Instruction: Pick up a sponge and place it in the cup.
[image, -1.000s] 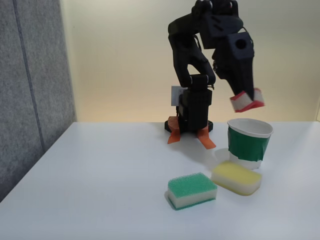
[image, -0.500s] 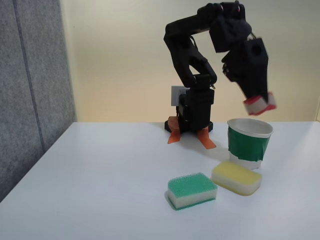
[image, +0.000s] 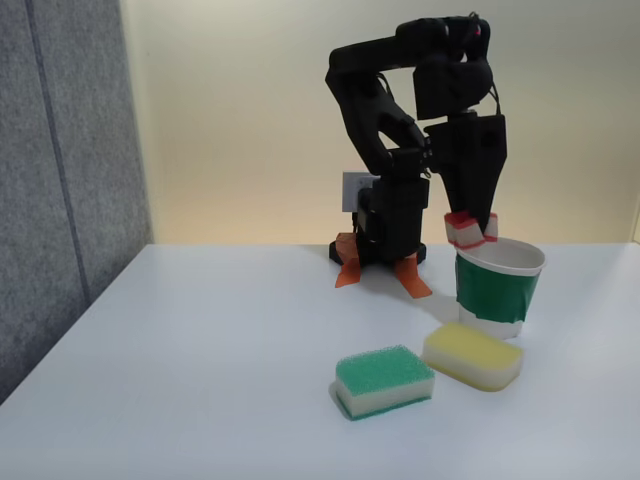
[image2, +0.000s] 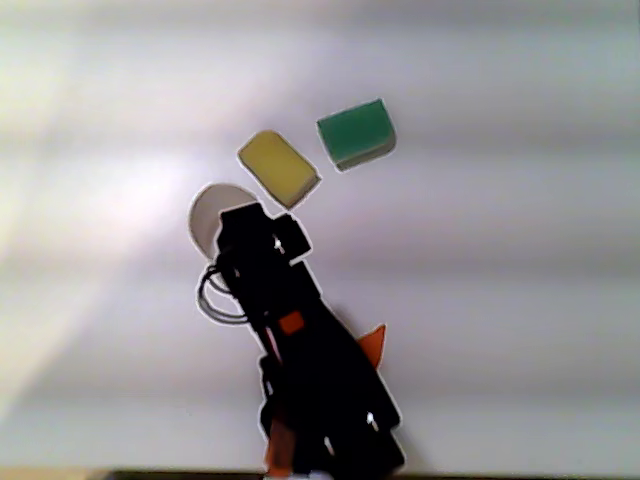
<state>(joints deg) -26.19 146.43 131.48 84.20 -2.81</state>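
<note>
While the white table (image: 200, 380) lies broad and bare at the near left of the fixed view, the black arm (image: 385, 110) rises from its orange-taped base at the far side and bends down over the right. Its gripper (image: 470, 228) points straight downward, clamped on the small squarish sponge with a red top and white base (image: 470, 230), which hangs just at the far-left rim of the white-rimmed paper cup with a wide green band (image: 497, 285). That downward pose suits a drop into the cup's open mouth, though the sponge seems to sit over the rim more than over the centre; I cannot tell whether it touches the rim. Seen from above in the other view, the arm covers part of the cup (image2: 212, 210). Near the cup rests a longer yellow sponge (image: 473, 355), and left of that a green-topped sponge (image: 385, 380), both untouched.
</note>
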